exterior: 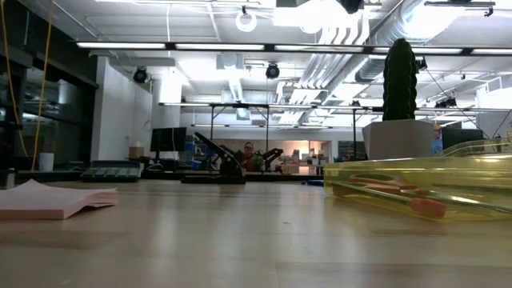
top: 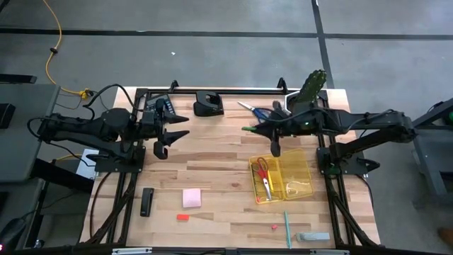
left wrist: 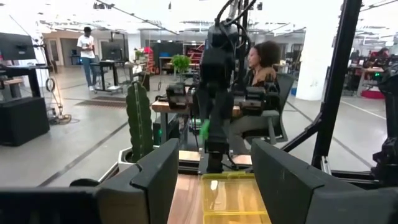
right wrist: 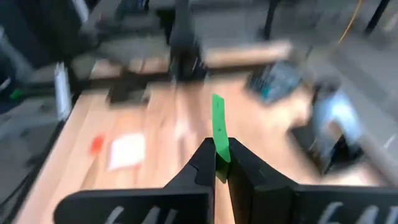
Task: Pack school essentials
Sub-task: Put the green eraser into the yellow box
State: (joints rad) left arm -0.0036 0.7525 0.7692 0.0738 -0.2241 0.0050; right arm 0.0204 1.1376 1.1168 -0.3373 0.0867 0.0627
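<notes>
My right gripper (top: 257,129) hangs above the table beyond the far-left corner of the clear yellow tray (top: 301,166) and is shut on a green pen (top: 248,129). Red-handled scissors (top: 263,177) lie in the tray. Blue-handled scissors (top: 253,110) lie flat near the far edge. The pink sticky pad (top: 192,197), a red bit (top: 182,217), a tiny red bit (top: 274,227) and a teal pen (top: 287,228) lie flat toward the near edge. My left gripper (top: 178,129) waits open above the table's left part. My right gripper pinches the green pen (right wrist: 219,127) between its two fingertips (right wrist: 202,163) by one end. The fingers come about level from the table's right. The pen sticks out past the fingertips toward the table's left and is lifted clear of the table.
A green cactus in a white pot (top: 311,86) stands at the far right corner, close behind my right arm. A black desk item (top: 208,105) sits at the far edge, a black bar (top: 146,201) near the left edge and a small grey item (top: 312,236) at the near edge.
</notes>
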